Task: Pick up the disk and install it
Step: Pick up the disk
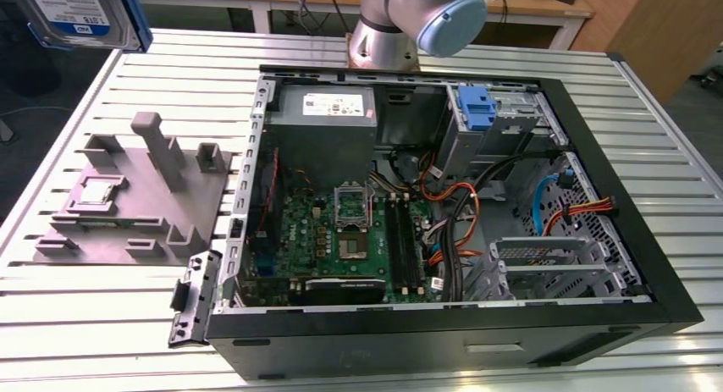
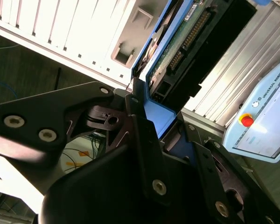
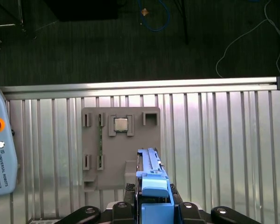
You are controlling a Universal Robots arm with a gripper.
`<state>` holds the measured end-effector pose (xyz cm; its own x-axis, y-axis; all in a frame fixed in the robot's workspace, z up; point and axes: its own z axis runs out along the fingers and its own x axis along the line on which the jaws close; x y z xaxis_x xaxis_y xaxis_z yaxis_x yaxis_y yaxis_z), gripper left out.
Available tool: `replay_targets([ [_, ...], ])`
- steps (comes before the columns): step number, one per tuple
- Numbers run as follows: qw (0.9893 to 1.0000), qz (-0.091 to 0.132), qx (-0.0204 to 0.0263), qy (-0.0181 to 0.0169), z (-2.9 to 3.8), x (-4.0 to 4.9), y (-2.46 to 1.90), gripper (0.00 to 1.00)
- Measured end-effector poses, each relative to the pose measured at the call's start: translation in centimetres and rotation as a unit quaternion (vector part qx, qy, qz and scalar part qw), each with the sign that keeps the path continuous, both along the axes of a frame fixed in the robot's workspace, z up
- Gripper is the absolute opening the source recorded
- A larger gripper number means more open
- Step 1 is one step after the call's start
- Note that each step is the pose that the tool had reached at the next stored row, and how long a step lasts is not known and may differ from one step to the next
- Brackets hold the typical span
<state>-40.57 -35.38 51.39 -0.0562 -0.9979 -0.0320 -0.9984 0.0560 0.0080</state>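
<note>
The tool (image 3: 151,209) is closed tight on the blue-bracketed end of the disk (image 3: 150,170), holding it edge-on high above the grey fixture plate (image 3: 121,140) on the bench (image 3: 224,140), apparently so most of its body hangs free and unobstructed.

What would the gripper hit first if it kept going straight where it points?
Probably the grey fixture plate; the disk in the gripper would touch it first. Depth is unclear.
</note>
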Motion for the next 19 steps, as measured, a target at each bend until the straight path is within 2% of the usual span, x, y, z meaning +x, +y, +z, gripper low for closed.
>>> replay_targets([
  [10,1.0,0.0,0.0,0.0,0.0,0.05,0.0,0.36],
  [19,1.0,0.0,0.0,0.0,0.0,0.94,0.0,0.36],
])
